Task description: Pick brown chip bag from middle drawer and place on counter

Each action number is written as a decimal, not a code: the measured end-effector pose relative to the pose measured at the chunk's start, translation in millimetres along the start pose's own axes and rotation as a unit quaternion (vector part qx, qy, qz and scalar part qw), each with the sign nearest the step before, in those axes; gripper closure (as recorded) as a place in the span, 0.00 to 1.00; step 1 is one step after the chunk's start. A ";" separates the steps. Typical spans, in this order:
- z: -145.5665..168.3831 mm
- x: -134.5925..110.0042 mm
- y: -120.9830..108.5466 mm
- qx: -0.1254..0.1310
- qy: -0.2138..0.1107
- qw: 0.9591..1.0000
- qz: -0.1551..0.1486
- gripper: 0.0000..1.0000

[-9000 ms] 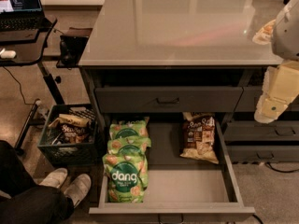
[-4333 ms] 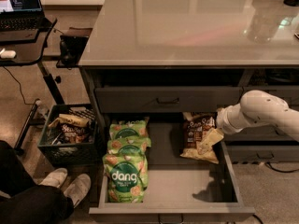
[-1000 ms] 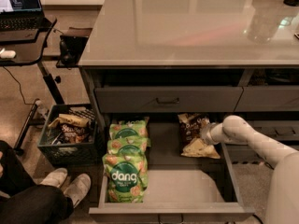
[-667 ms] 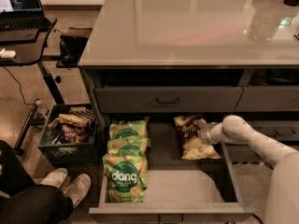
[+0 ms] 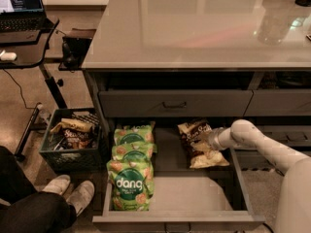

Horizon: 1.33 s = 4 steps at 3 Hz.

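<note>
The brown chip bag point(image 5: 197, 139) lies crumpled and tilted at the right rear of the open middle drawer point(image 5: 177, 221). My gripper point(image 5: 212, 140) reaches in from the right, over the drawer's side wall, and is closing on the bag's right edge. The white arm point(image 5: 265, 147) runs off to the lower right. The bag still touches the drawer floor. The glossy counter point(image 5: 194, 28) spreads above the cabinet.
Three green "dang" bags point(image 5: 130, 178) lie in a row on the drawer's left side. A shallower shut drawer front point(image 5: 175, 103) sits above. A dark crate of snacks point(image 5: 73, 137) stands on the floor at left. A person's feet point(image 5: 73, 193) and a laptop desk point(image 5: 24, 28) are at left.
The arm came down from beside the counter into the drawer and reached the brown bag. Over the last second the bag has crumpled and shifted slightly left in the gripper.
</note>
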<state>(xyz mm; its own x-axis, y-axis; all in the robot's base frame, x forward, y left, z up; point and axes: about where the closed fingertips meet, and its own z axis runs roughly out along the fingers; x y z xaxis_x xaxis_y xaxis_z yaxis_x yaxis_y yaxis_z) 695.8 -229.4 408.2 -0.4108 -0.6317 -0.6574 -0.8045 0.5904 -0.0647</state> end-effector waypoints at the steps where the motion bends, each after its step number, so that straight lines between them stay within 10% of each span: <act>1: 0.0 0.0 0.0 0.000 0.000 1.000 0.000 0.89; 2: -0.3 -0.3 0.0 0.000 0.000 1.000 0.000 0.84; 4: -31.7 -25.6 17.6 -0.013 -0.012 1.000 -0.004 0.38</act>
<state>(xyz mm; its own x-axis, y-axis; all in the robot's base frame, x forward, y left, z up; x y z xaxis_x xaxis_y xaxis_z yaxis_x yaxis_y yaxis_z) 678.5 -218.8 447.7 -0.3947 -0.6234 -0.6750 -0.8187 0.5721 -0.0497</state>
